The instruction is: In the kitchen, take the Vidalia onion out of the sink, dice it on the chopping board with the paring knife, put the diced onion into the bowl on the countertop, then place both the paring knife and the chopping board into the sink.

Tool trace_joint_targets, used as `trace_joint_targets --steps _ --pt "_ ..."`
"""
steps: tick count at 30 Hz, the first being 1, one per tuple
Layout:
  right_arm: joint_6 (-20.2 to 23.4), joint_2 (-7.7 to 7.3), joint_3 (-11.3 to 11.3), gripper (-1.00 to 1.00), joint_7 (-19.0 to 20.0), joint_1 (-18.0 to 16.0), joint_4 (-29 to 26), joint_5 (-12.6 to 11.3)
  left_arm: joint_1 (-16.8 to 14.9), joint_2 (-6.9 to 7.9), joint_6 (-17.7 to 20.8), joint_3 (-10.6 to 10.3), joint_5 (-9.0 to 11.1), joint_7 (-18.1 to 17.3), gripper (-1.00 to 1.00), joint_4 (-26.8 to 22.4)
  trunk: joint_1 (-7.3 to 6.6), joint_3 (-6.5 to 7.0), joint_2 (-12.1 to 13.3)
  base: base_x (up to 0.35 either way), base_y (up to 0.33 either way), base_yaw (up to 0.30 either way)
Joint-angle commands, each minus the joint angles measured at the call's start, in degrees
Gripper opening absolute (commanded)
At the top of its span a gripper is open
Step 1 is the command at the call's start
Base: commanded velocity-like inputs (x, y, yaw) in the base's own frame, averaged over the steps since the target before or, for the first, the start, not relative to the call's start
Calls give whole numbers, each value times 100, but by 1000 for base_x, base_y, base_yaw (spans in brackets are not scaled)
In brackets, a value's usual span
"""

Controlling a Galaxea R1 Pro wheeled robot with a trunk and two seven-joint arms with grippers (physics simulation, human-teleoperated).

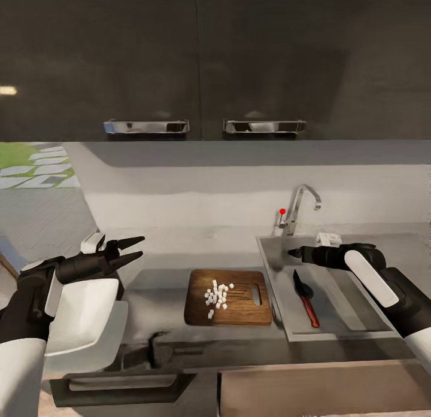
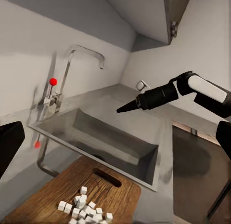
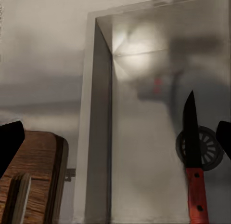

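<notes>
While dice sit on the board, your empty, open left gripper hangs clear of them above the bowl.

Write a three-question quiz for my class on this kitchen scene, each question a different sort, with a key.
1. True or false: the paring knife lies in the sink.
2. Where are the onion cubes? A) in the bowl B) on the chopping board C) in the sink
3. Fill in: the right gripper hangs above the ____.

Key: 1 true. 2 B; the bowl at the counter's left end looks empty. 3 sink; it holds nothing, while the left gripper is open above the bowl.
</notes>
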Motion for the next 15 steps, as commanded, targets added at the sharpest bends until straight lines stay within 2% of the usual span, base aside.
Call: trace_joint_targets --steps 1,6,15 --pt "3 -6 15 100 -58 -8 -6 -60 -5 1 61 1 -3 -22 100 -1 1 -13 -14 -270 0 0" --pt "3 -6 15 100 -58 -8 -6 -60 -5 1 61 1 -2 -22 100 -1 1 -13 -14 -187 0 0" --pt "3 -6 14 100 -58 -8 -6 -60 -5 1 61 1 -1 -22 100 -1 1 -13 -14 -15 0 0"
